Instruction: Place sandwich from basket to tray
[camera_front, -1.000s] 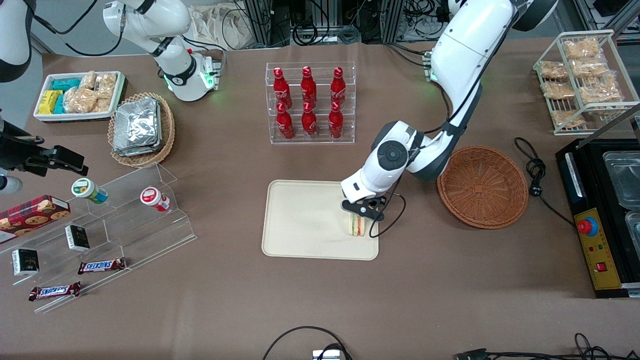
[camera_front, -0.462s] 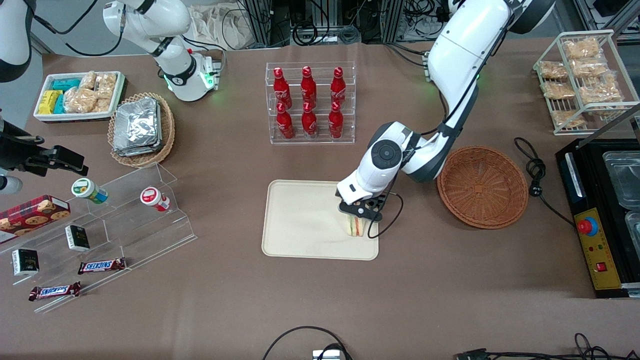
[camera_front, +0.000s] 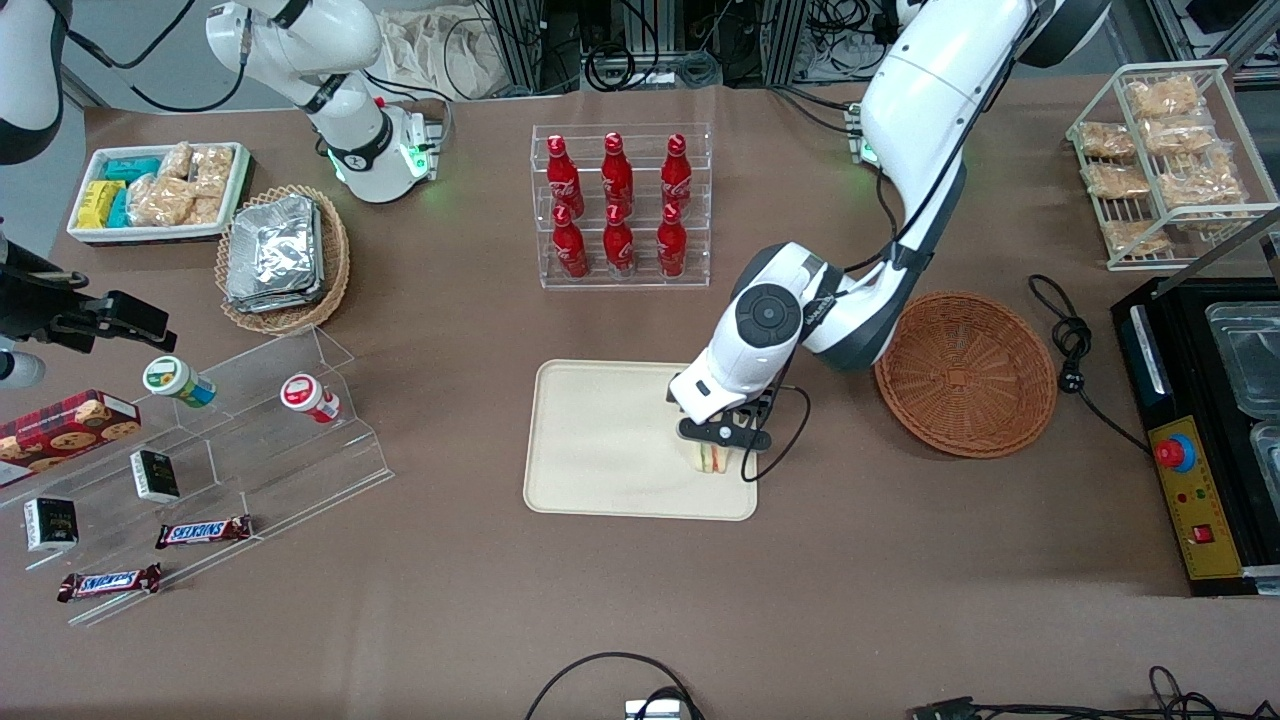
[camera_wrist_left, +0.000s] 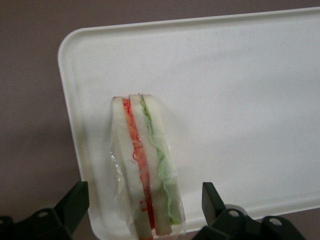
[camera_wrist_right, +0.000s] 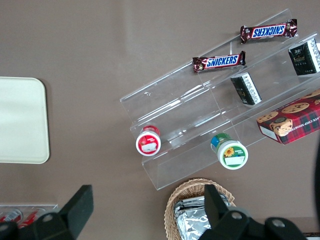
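The sandwich (camera_wrist_left: 145, 167) stands on its edge on the tray (camera_wrist_left: 240, 90), near the tray's rim at the end toward the working arm; it is a wedge of soft white bread slices with a red filling line and a ruffled green leaf layer along its cut face, wrapped in thin, crinkled clear film. In the front view only a small piece of the sandwich (camera_front: 712, 459) shows under the black gripper (camera_front: 724, 434), which hangs directly above it. In the wrist view the gripper (camera_wrist_left: 142, 205) has its two dark, angular fingers (camera_wrist_left: 74, 200) spread wide, one on each side of the sandwich and clear of the bread, touching nothing. The tray (camera_front: 600, 440) is a flat, matte cream rectangle with rounded corners and a low, smooth rim, lying on the brown table cover (camera_front: 640, 600). Beside the tray, toward the working arm's end of the table, sits the basket (camera_front: 966, 373), round, shallow and tightly woven from reddish-brown wicker, with nothing in it. Farther from the front camera than the tray stands a clear acrylic rack (camera_front: 621, 205) of glossy red bottles in two rows. Toward the parked arm's end, a paler wicker basket (camera_front: 339, 249) holds crumpled silver foil packets.
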